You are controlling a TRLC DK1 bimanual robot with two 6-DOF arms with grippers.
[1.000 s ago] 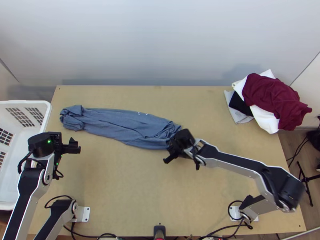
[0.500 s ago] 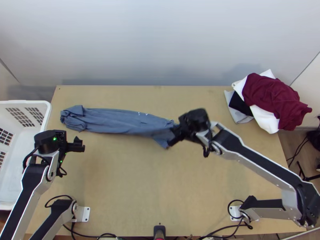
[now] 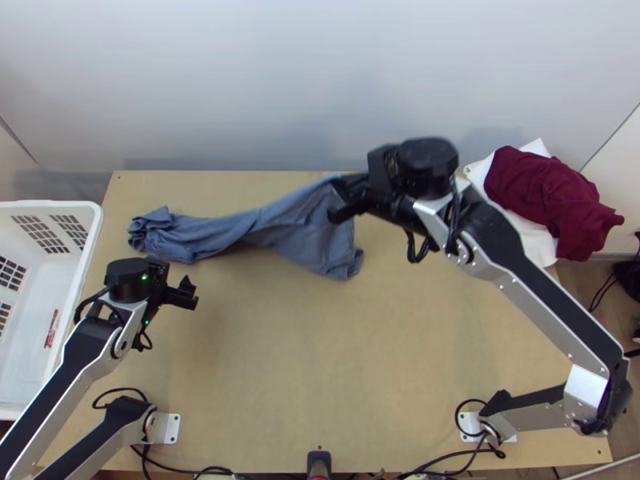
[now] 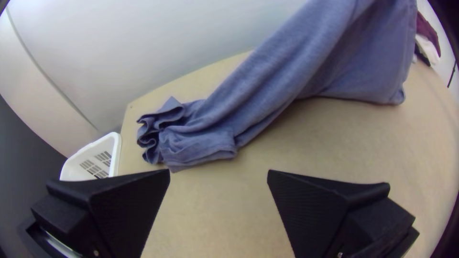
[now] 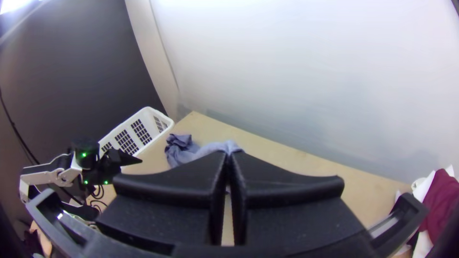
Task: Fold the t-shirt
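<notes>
Above the surface (image 3: 320, 360), the right tool (image 3: 336, 201) pinches one end of the t-shirt (image 3: 308, 228), presumably to open out its bunched length; the other end lies down; the left tool (image 4: 218, 177) is spread, perhaps ready to grip.

The robot's right arm (image 3: 544, 300) is bending sharply at the elbow, its forearm slanting up and inward in the top view, while its right gripper (image 3: 336, 200) is pointing leftward, fingers (image 5: 177, 179) pressing together at the tips. Lower down, the left arm (image 3: 76, 368) is angling up from the lower left corner, its left gripper (image 3: 193, 293) facing right, fingers (image 4: 126, 205) standing wide apart.
</notes>
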